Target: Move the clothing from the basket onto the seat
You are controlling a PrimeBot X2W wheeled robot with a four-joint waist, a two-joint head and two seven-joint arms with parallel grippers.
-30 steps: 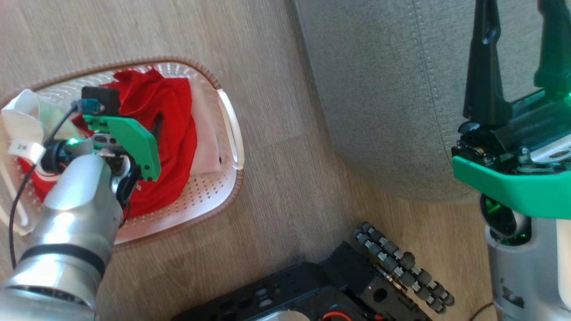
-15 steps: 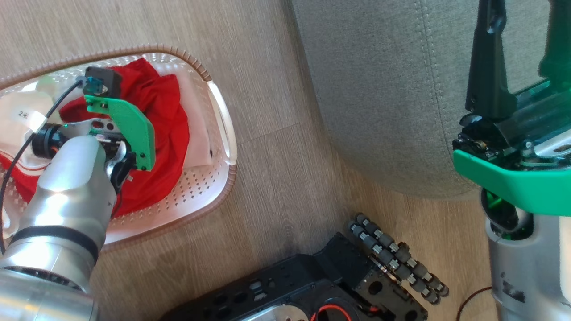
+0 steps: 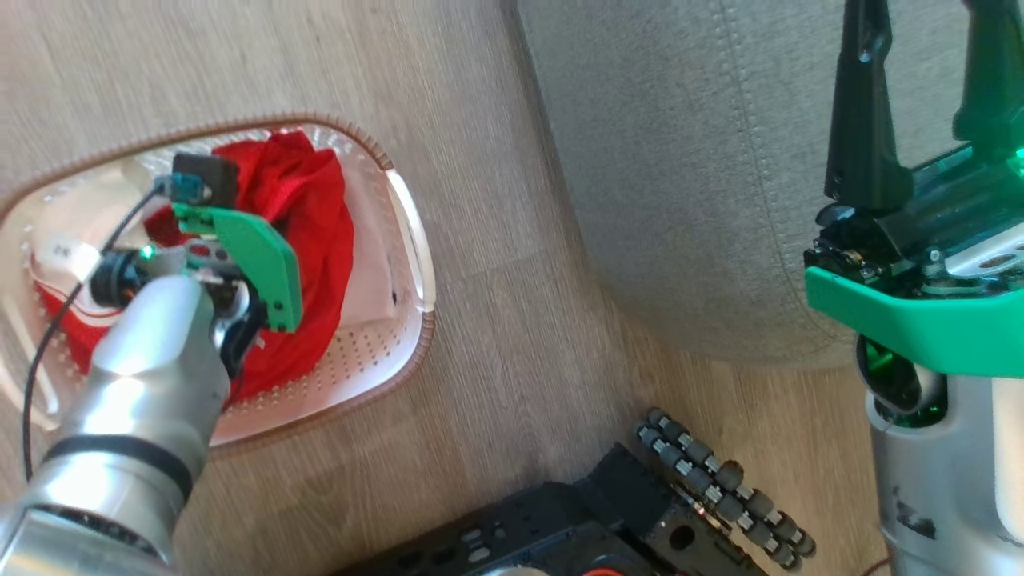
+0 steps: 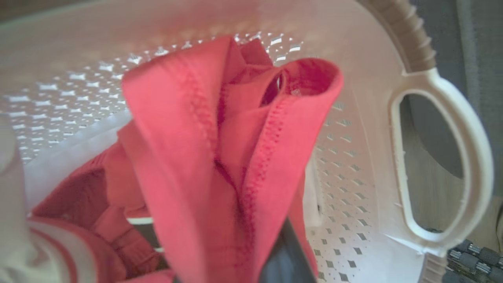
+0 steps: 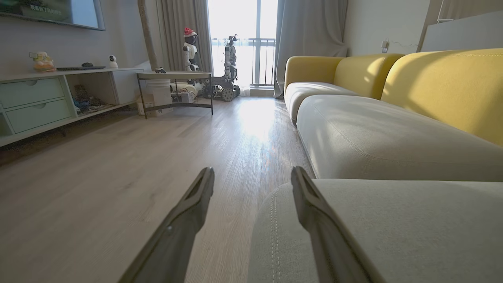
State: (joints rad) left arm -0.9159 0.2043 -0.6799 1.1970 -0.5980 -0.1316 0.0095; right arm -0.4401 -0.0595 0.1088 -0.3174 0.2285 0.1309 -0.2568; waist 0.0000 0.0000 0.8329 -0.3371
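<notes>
The white perforated basket (image 3: 416, 352) with a brown rim stands on the wood floor to the left of the seat. Red clothing (image 3: 320, 216) with white parts lies bunched inside it. My left gripper (image 3: 240, 332) reaches down into the basket and is shut on a fold of the red clothing (image 4: 220, 137), which rises bunched from between the fingers; a dark finger (image 4: 281, 255) shows under the cloth. The basket's side handle (image 4: 432, 78) is at the right. My right gripper (image 3: 924, 48) is open and holds nothing, over the grey seat (image 3: 688, 160) near its edge (image 5: 393, 220).
My black base with its roller wheel (image 3: 720, 488) sits on the floor below the seat. The right wrist view looks along a yellow-backed sofa (image 5: 452, 86), with a low cabinet (image 5: 35, 106) at the left and a side table (image 5: 175, 76) by the window.
The head view shifted only slightly. My left gripper stays in the basket on the red clothing. The right arm holds its place.
</notes>
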